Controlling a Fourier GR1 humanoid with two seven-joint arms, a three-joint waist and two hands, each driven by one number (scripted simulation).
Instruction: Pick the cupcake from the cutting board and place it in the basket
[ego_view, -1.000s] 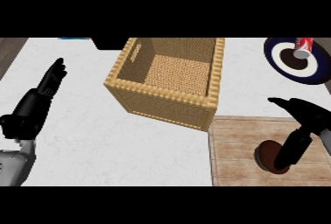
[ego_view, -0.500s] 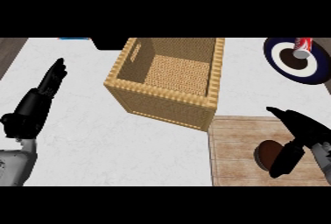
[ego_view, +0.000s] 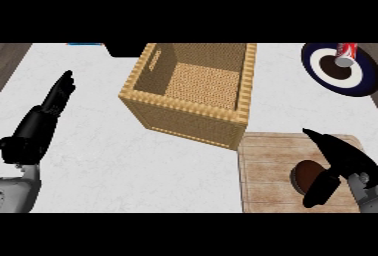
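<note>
A brown cupcake (ego_view: 303, 174) sits on the wooden cutting board (ego_view: 272, 165) at the lower right. My right hand (ego_view: 341, 156) hovers over the cupcake's right side, covering part of it. Its fingers point up and to the left, and its thumb (ego_view: 320, 190) reaches down in front of the cupcake. The hand looks open, and I cannot tell whether it touches the cupcake. The woven basket (ego_view: 171, 118) stands upper centre, just left of the board's far corner, with nothing inside. My left hand (ego_view: 40, 125) rests open at the left edge, fingers up.
At the top right corner lies a dark plate (ego_view: 325, 75) with a white ring, and a red can (ego_view: 345, 50) is on it. White counter stretches between my left hand and the basket. A blue object (ego_view: 87, 44) peeks in at the top left.
My right hand has sunk a little lower over the cupcake and its thumb now covers more of it. The left hand has drawn back slightly; the basket and the cupcake have not moved.
</note>
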